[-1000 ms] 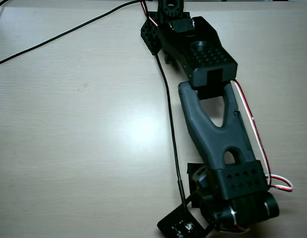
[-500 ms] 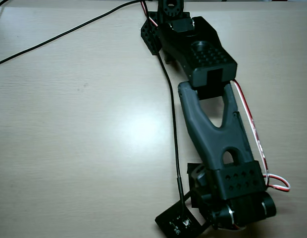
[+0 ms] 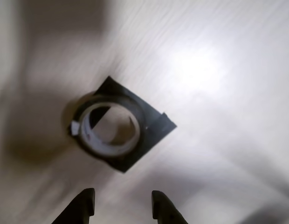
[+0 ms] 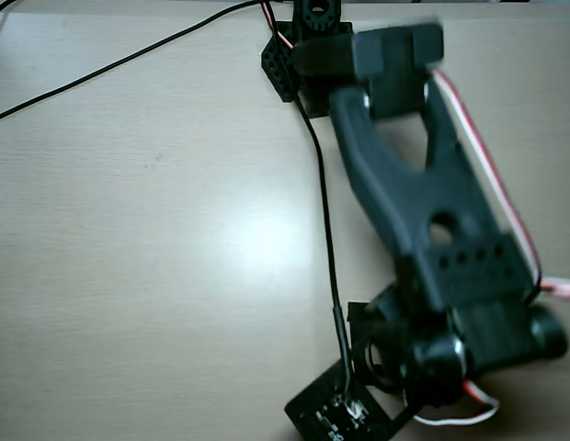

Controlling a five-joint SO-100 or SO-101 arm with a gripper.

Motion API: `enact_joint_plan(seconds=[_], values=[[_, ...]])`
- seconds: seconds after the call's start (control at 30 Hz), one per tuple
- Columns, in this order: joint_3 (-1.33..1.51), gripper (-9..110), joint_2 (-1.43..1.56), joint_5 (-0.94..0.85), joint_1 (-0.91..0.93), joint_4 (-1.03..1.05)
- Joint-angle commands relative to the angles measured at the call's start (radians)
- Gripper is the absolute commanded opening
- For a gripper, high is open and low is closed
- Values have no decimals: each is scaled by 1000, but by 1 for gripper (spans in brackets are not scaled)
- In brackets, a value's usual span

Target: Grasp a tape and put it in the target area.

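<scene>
From my wrist view I see the tape [image 3: 108, 129], a thin black ring with a pale inner face, lying flat on the light wood-grain table [image 3: 219, 60] with its hole facing up at the camera. A ring has no long axis to report, but the small white mark on its rim sits at the left edge in this view. It rests on the target area [image 3: 156, 128], a hollow square of flat black tape strips that stands corner-up like a diamond here. The ring is shifted toward the square's left corner, so its left rim covers or overhangs that corner while the right strips lie bare. The picture is motion-blurred, so I cannot tell exactly how much of the ring crosses the outline.

In the overhead view the black plastic arm [image 4: 404, 184] reaches from its base at the top edge down toward the lower right, elbow bent, wrist pointing downward over the table. A black cable [image 4: 324, 230] runs alongside it to a black rectangular plate with wires at the bottom edge. The arm partly hides the ring and the square in that view.

The gripper [image 3: 122, 205] enters the wrist view from the bottom edge, its two dark fingertips [image 3: 86, 203] spread well apart, empty, clear of the ring, which lies between and beyond them.
</scene>
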Motion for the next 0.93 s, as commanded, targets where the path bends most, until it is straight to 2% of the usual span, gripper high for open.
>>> enact_joint_plan(seconds=[0.0,0.37,0.9], values=[[64,14,189,18,51,-6],[380,14,522,49,417,-156],[506,14,653,40,500,-183]])
